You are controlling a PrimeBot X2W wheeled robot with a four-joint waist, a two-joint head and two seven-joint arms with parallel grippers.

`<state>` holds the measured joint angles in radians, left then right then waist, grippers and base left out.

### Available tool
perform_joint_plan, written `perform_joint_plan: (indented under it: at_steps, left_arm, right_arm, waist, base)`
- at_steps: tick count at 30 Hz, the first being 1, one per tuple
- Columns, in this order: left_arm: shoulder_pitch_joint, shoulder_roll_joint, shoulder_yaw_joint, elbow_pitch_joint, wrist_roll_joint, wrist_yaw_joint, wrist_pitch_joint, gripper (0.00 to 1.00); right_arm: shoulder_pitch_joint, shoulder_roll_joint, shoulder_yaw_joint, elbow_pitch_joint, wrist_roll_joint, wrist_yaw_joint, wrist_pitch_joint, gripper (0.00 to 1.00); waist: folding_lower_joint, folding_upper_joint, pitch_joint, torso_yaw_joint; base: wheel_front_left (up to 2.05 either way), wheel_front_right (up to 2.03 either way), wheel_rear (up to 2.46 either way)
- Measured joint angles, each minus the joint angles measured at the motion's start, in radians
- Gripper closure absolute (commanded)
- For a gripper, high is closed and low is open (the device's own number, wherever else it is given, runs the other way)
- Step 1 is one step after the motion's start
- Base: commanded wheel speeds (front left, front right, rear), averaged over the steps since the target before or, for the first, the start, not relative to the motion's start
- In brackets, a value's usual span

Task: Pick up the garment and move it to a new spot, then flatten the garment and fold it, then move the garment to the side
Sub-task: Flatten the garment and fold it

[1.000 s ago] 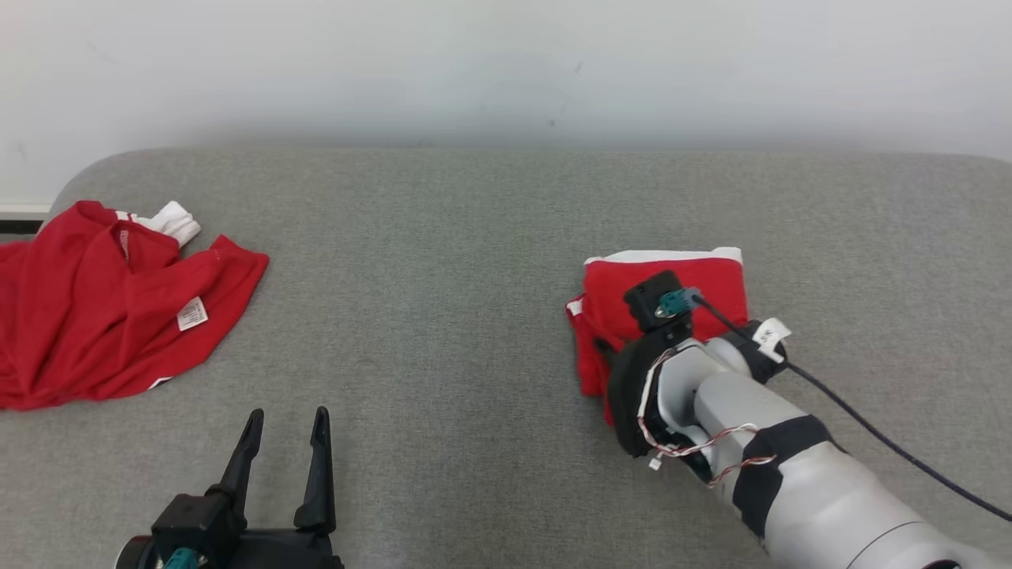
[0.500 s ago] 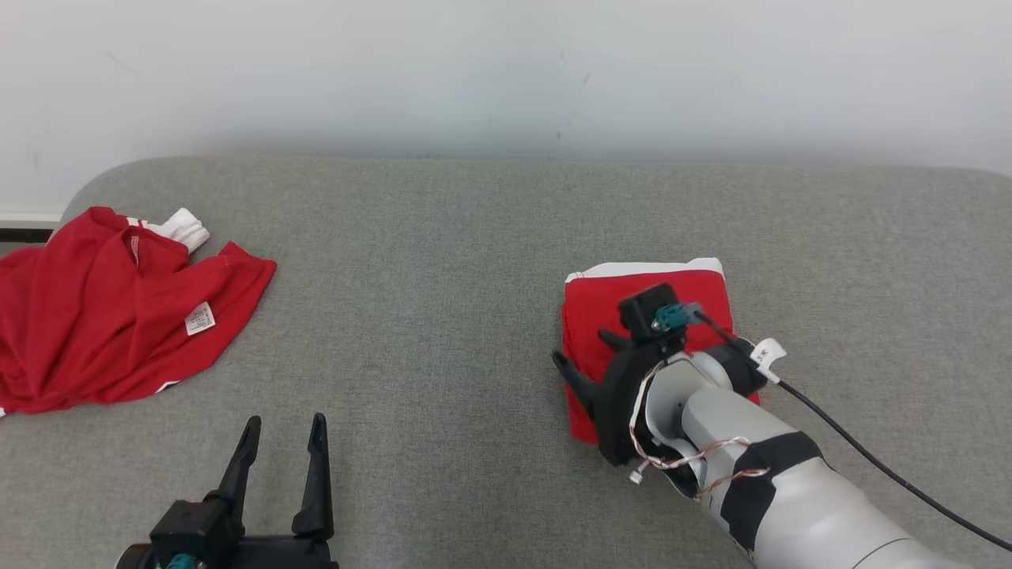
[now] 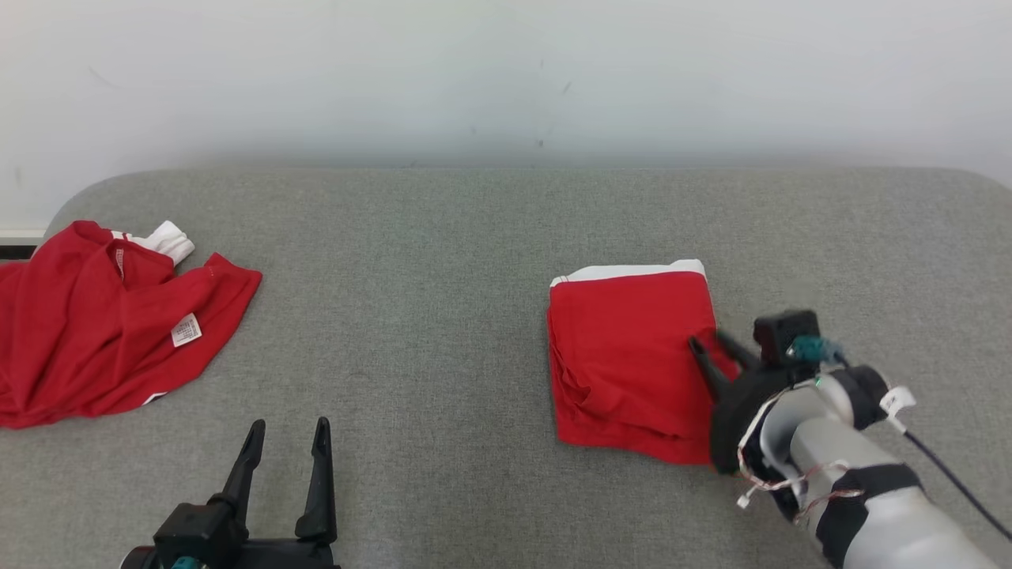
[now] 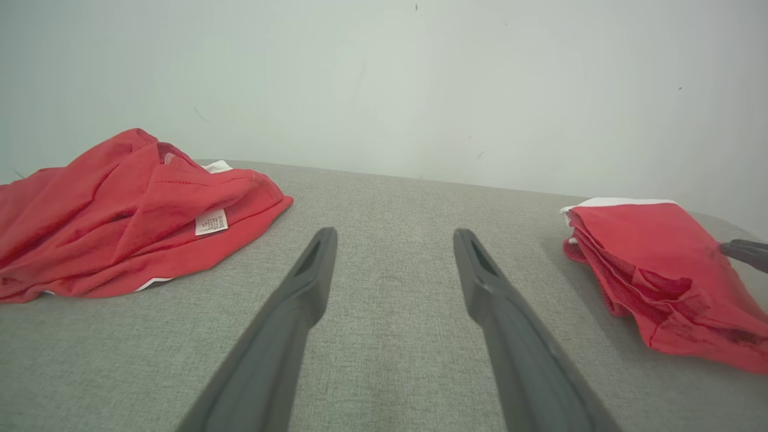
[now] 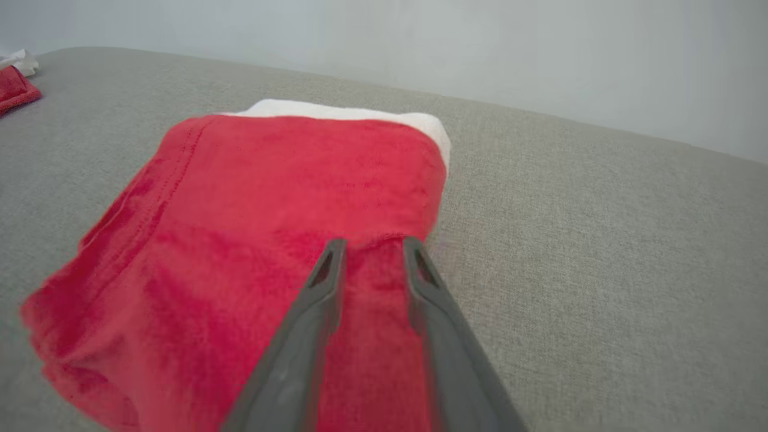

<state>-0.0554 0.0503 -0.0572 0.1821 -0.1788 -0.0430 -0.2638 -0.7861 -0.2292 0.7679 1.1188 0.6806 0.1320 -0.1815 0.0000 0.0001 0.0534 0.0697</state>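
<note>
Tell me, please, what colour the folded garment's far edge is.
The edge is white, on the red folded garment; clearest in the right wrist view.

- left gripper (image 3: 289, 425) sits low on the robot's left; its two long dark fingers point forward, tilted slightly to the right; jaws spread wide; its black base meets the bottom edge of the head view
- right gripper (image 3: 706, 338) is reached forward on the robot's right; fingers point forward and to the left; jaws parted by a narrower gap than the left's
- right wrist (image 3: 747, 403) is a black housing; a small black camera block (image 3: 783, 328) sits on top
- right forearm (image 3: 893, 525) is pale grey with a black band (image 3: 862, 494); it rises from the lower right corner towards the wrist; thin red and white wires (image 3: 779, 480) loop along it
</note>
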Motion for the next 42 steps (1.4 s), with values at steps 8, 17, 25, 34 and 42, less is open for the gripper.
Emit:
perform_joint_plan:
  at_steps: [8,17,25,34,42]
  left_arm:
    - [-0.007,0.0,0.002,0.002,-0.003,-0.001,0.0,0.0]
    - [-0.009,0.0,0.004,0.018,-0.003,-0.002,0.0,0.0]
    - [0.003,0.0,0.045,0.017,0.002,0.007,0.0,0.0]
    - [0.023,0.0,0.088,-0.005,-0.004,0.036,0.0,0.0]
    - [0.029,0.0,0.115,-0.01,-0.005,0.044,0.0,0.0]
  right_arm:
    - [0.066,0.118,0.043,-0.006,-0.057,0.0,-0.044,1.0]
    - [0.166,0.175,0.162,-0.137,0.018,0.0,0.069,1.0]
    - [0.17,0.176,0.156,-0.329,0.136,0.0,-0.017,1.0]
    - [0.21,0.086,-0.097,-0.448,0.049,0.0,-0.08,0.0]
    - [0.353,0.053,-0.395,-0.563,-0.143,0.0,-0.082,0.0]
  waist:
    - [0.0,0.0,0.015,0.001]
    - [0.0,0.0,0.001,0.013]
    - [0.0,0.0,-0.017,-0.031]
    - [0.0,0.0,-0.05,-0.101]
    - [0.0,0.0,-0.075,-0.152]
  base:
    - [0.0,0.0,0.0]
    - [0.0,0.0,0.0]
    - [0.0,0.0,0.0]
    - [0.0,0.0,0.0]
    - [0.0,0.0,0.0]
